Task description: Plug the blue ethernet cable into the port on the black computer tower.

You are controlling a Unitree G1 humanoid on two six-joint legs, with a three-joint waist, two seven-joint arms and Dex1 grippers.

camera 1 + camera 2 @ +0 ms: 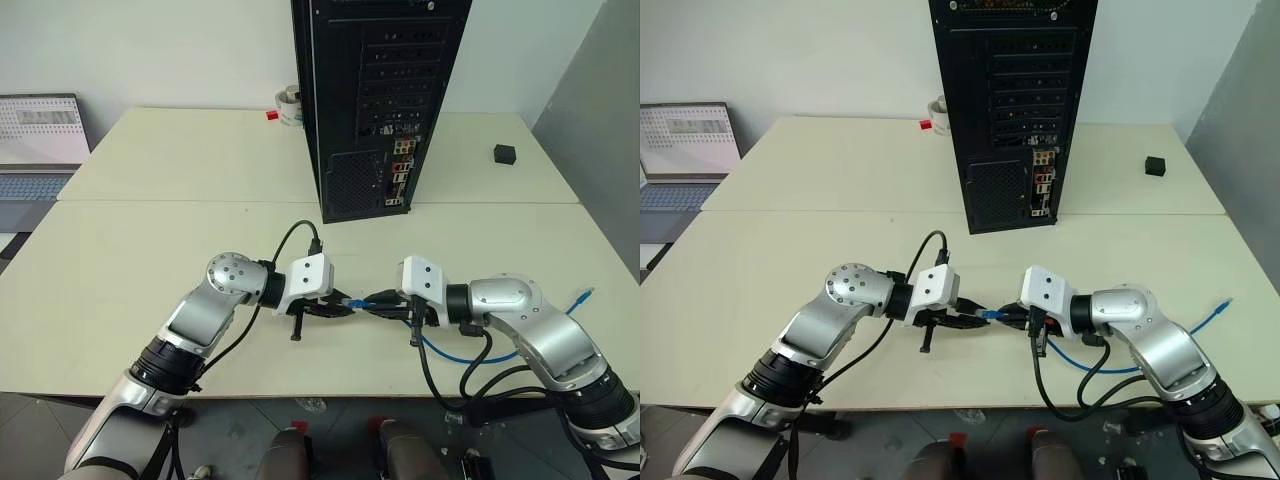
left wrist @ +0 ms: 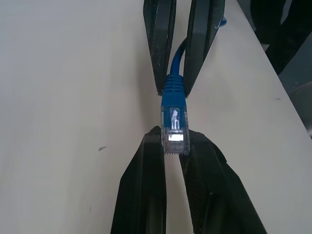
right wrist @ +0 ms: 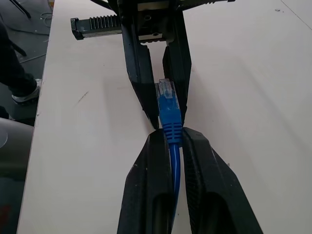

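- The left gripper [image 2: 168, 146] and the right gripper [image 3: 168, 139] met tip to tip low over the near table [image 1: 150, 270], both pinching the same end of the blue ethernet cable [image 3: 170, 114]
- The right gripper's two black fingers [image 3: 151, 185] were pressed together on the blue boot just behind the plug, the cord running back between them toward its wrist
- The left gripper's fingers [image 2: 141, 190] were closed on the clear plug's [image 2: 174, 127] front end, so the plug bridged the short gap between the two sets of fingertips
- Behind the right gripper the rest of the cable curved down under that arm and out along the table edge, its far end [image 1: 583, 296] lying off to that arm's outer side
- The black computer tower [image 1: 375, 100] stood upright well beyond both grippers, on the far table, its rear face with the strip of coloured connectors [image 1: 398, 170] turned toward them; the plug was well apart from it
- A small black cube [image 1: 504, 153] sat far beyond the right gripper, beside the tower
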